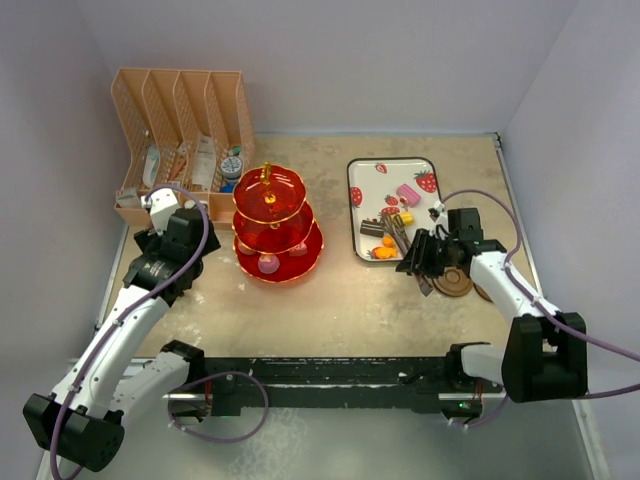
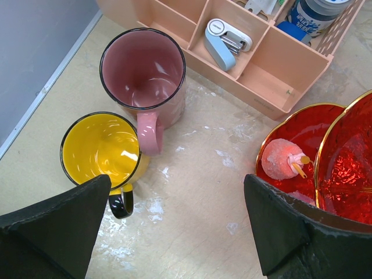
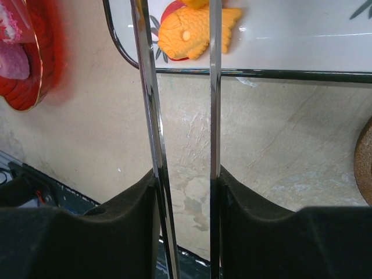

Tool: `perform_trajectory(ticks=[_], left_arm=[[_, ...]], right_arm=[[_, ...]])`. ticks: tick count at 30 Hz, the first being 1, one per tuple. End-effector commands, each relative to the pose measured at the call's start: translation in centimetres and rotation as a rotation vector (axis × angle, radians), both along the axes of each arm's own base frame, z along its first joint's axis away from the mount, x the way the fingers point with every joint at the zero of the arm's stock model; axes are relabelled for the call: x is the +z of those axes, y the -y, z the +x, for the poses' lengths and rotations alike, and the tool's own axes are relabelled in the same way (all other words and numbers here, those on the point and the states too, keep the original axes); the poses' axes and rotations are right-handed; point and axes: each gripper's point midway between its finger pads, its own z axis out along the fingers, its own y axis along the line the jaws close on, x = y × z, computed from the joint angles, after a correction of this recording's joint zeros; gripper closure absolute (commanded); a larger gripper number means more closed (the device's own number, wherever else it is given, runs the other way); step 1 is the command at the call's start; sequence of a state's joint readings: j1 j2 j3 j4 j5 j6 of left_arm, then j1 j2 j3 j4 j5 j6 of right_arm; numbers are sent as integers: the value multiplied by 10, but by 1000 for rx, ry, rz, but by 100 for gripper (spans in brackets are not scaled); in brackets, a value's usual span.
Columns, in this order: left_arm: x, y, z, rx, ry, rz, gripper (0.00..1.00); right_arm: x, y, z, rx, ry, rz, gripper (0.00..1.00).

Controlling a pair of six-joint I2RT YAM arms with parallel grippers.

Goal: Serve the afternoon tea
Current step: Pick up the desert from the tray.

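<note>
The red three-tier stand (image 1: 275,228) with gold rims stands left of the table's middle; a pink sweet (image 2: 282,160) lies on its bottom tier (image 2: 343,157). My left gripper (image 1: 180,222) hovers open and empty (image 2: 177,232) above bare table, between the stand and the yellow mug (image 2: 99,145). The pink mug (image 2: 142,75) stands just behind the yellow one; my arm hides both in the top view. My right gripper (image 1: 420,262) holds the metal tongs (image 3: 148,104), whose tips point at an orange fish cake (image 3: 195,32) on the strawberry-print tray (image 1: 400,172).
A pink desk organizer (image 1: 180,120) with small items stands at the back left, just beyond the mugs (image 2: 261,58). Several more toy cakes (image 1: 407,193) lie on the tray. Brown coasters (image 1: 452,282) lie under my right wrist. The table's front edge is close in front of the right gripper.
</note>
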State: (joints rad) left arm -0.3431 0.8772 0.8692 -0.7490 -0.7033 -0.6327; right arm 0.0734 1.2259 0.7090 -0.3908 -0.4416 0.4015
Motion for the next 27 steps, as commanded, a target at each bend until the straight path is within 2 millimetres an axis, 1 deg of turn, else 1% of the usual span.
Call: perform_trajectory(ticks=[1, 6, 13, 20, 25, 27], left_arm=[[10, 2, 5, -8, 37, -2, 6], [10, 2, 6, -8, 36, 0, 6], [9, 2, 5, -7, 35, 0, 6], [9, 2, 6, -7, 32, 2, 6], [9, 2, 6, -8, 31, 2, 6], [9, 2, 6, -7, 30, 3, 6]], right_arm=[[1, -14, 0, 90, 22, 82, 61], [6, -18, 2, 119, 32, 105, 62], [1, -19, 6, 119, 18, 110, 62], [-6, -20, 14, 128, 4, 108, 59], [-6, -20, 15, 134, 6, 109, 58], [-4, -21, 15, 139, 11, 115, 59]])
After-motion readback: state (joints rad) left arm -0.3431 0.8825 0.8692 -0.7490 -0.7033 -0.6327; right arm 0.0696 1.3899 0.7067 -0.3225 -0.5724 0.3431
